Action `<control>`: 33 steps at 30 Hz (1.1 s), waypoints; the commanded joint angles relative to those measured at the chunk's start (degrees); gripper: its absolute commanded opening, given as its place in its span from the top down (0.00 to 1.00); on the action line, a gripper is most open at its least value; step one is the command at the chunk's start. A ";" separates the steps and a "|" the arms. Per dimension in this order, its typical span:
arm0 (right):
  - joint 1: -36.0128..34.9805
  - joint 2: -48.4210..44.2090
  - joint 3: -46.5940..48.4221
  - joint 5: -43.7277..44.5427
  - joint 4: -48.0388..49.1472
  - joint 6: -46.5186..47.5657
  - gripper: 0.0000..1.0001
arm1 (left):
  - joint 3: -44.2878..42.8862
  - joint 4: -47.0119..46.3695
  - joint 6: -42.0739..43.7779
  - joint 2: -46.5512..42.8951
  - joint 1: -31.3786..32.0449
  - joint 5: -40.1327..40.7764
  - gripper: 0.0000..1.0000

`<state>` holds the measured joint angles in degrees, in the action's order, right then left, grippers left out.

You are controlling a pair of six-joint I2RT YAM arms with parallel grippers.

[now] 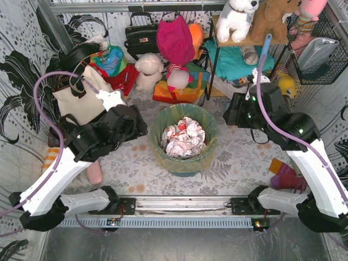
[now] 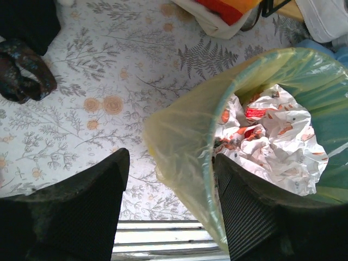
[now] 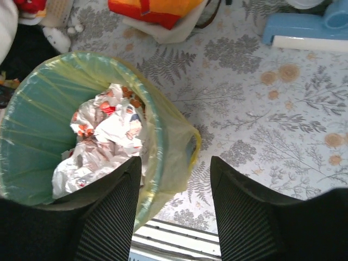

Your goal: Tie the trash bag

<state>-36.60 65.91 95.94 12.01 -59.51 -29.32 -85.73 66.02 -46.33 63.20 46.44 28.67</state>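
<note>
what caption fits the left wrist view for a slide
Open left gripper over a loose fold of the translucent yellow-green plastic trash bag lining a round teal bin

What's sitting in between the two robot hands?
The teal bin lined with the trash bag, stuffed with crumpled paper, sits between the left gripper and right gripper; the top view shows it.

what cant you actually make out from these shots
- Bottom of the trash bag: hidden in every view, inside the teal bin.
- Anything under the crumpled paper: covered by the paper itself.
- Tips of the left pincer and right pincer, top view: blocked by the arms' own wrists.
- Near part of the bin rim, both wrist views: behind the dark fingers and cut off by the lower edge.
</note>
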 commanded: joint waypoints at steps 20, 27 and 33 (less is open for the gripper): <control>2.68 -21.12 -43.98 2.97 15.44 -5.50 0.50 | 48.73 -21.80 -12.32 -32.36 -0.36 -1.62 0.22; 2.73 -28.40 -58.03 2.64 25.44 -7.53 0.50 | 56.64 -31.16 -10.50 -31.24 -0.34 -2.73 0.23; 2.75 -34.69 -69.66 -0.46 33.72 -13.08 0.50 | 66.28 -41.44 -12.21 -29.43 -0.31 -6.44 0.26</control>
<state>-34.09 33.95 31.31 13.85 -33.89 -38.28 -23.73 34.74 -57.80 32.77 46.33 24.47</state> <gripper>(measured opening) 0.500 0.745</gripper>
